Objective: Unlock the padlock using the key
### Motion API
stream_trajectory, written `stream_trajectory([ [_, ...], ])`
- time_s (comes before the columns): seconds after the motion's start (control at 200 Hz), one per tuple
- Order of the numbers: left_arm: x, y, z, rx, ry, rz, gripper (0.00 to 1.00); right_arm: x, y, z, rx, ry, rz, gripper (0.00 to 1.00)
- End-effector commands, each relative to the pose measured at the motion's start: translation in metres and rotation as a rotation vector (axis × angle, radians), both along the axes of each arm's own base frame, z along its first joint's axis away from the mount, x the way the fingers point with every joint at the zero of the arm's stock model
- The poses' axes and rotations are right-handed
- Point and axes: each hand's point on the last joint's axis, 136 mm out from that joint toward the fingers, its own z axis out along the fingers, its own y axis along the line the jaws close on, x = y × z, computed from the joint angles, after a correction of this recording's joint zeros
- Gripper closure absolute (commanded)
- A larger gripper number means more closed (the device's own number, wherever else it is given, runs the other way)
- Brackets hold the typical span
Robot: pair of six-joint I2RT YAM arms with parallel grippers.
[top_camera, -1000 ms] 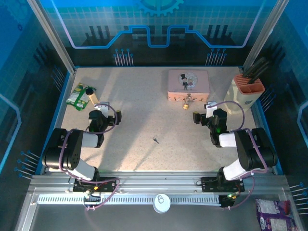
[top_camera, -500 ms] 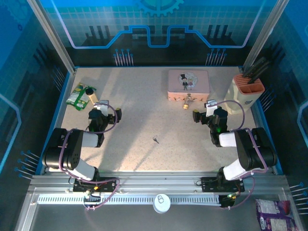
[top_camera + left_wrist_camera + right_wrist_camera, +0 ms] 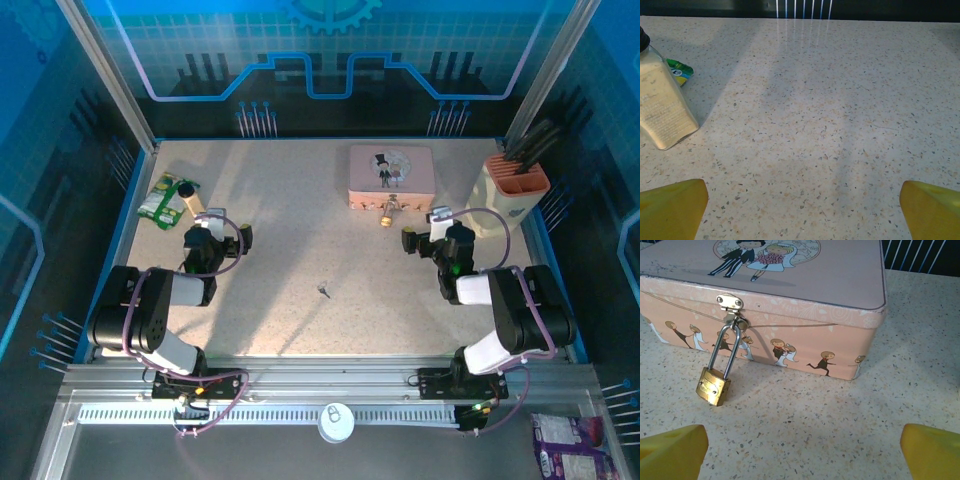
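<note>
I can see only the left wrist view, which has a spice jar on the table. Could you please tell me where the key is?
Observer: The key lies loose near the middle of the table, nearer the robot than the pink tin.
Operator: Thank you. And where is the padlock, please?
Observer: The padlock hangs by its shackle from the hasp on the front of the pink tin, on the side facing the robot.
</note>
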Motion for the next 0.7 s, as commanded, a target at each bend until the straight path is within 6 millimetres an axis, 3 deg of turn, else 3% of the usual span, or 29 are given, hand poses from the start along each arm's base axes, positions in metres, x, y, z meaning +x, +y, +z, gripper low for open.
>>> stream_trajectory([
  [0.0,0.010,0.000,0.012,-0.007,-0.044,0.006,0.01,0.011,-0.003,0.014,0.005,-0.051,-0.001,0.00],
  [0.11,0.002,-0.008,0.018,-0.003,-0.083,-0.041,0.01,0.005,-0.001,0.017,0.004,-0.077,0.018,0.00],
  [0.33,-0.025,-0.018,0.062,0.008,-0.184,-0.087,0.01,-0.013,0.014,0.045,-0.029,-0.158,0.086,0.00],
  [0.445,-0.032,-0.016,0.087,-0.072,-0.152,-0.042,0.01,-0.025,0.027,0.075,-0.069,-0.197,0.105,0.00],
  [0.59,-0.041,-0.027,0.128,-0.244,-0.149,-0.065,0.01,-0.046,0.044,0.129,0.090,-0.197,0.157,0.00],
  [0.66,-0.048,-0.016,0.139,-0.346,-0.125,0.035,0.01,-0.058,0.041,0.158,0.204,-0.190,0.117,0.00],
  [0.69,-0.053,-0.006,0.141,-0.391,-0.100,0.113,0.01,-0.065,0.036,0.160,0.267,-0.147,0.070,0.00],
])
